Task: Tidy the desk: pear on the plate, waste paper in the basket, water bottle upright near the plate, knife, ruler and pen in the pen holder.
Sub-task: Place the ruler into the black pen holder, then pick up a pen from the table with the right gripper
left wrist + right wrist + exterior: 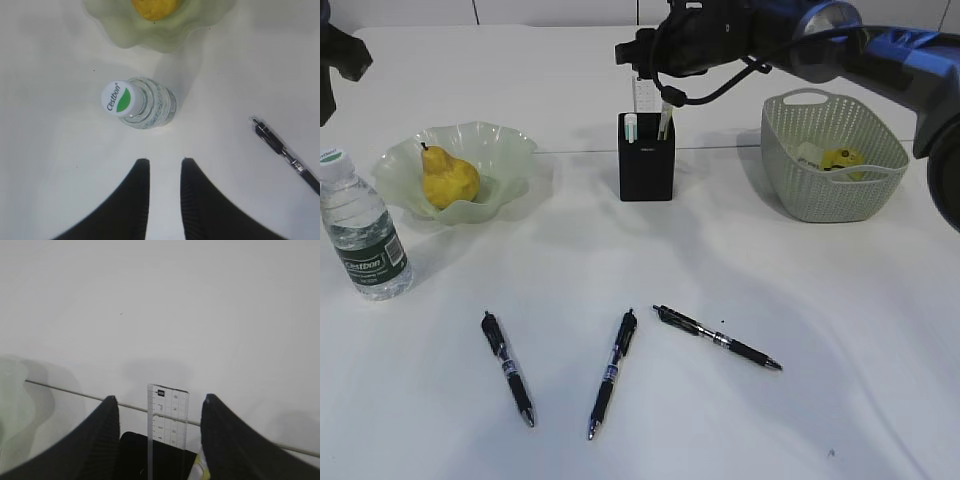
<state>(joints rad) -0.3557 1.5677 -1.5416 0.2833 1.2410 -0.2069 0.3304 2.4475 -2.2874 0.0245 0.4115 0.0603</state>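
The yellow pear lies on the pale green plate. Beside the plate, the water bottle stands upright; its cap shows just ahead of my left gripper, which is mostly closed and holds nothing. The black pen holder holds the clear ruler and two other items; I cannot tell which is the knife. My right gripper hovers open over it, the ruler standing free between the jaws. Three pens lie on the desk. Waste paper sits in the basket.
The right arm reaches over the basket toward the holder. A seam in the desk runs behind the holder. One pen lies right of the bottle in the left wrist view.
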